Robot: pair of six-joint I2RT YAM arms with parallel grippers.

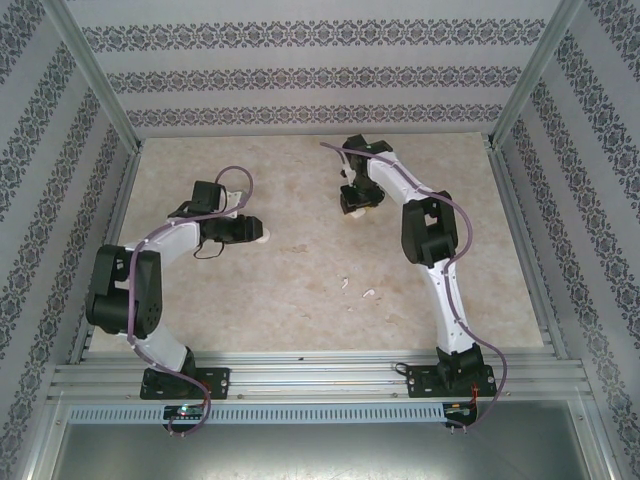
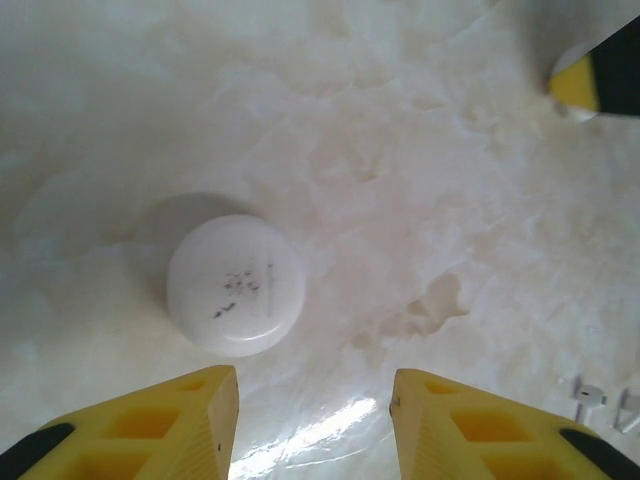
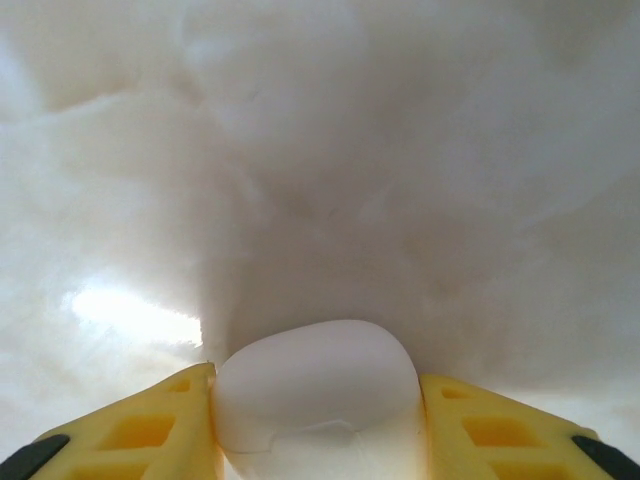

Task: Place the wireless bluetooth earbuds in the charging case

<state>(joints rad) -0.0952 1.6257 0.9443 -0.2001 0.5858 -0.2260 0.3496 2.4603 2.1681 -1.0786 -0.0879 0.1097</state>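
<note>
My right gripper (image 3: 316, 392) is shut on a white rounded charging case (image 3: 312, 365), and both yellow fingers press on its sides. From above, that gripper (image 1: 355, 198) is at the far middle of the table with the case (image 1: 361, 209) under it. Two tiny white earbuds (image 1: 345, 283) (image 1: 368, 294) lie loose on the table's middle. They show again as small earbuds (image 2: 590, 397) at the lower right of the left wrist view. My left gripper (image 2: 315, 385) stands open with nothing between its fingers. A round white disc (image 2: 236, 285) lies just ahead of its left finger.
The marble-patterned table (image 1: 300, 290) is boxed in by patterned walls and metal frame posts (image 1: 95, 75). A finger of the right gripper (image 2: 590, 75) pokes into the top right corner of the left wrist view. A rail (image 1: 320, 378) runs along the near edge.
</note>
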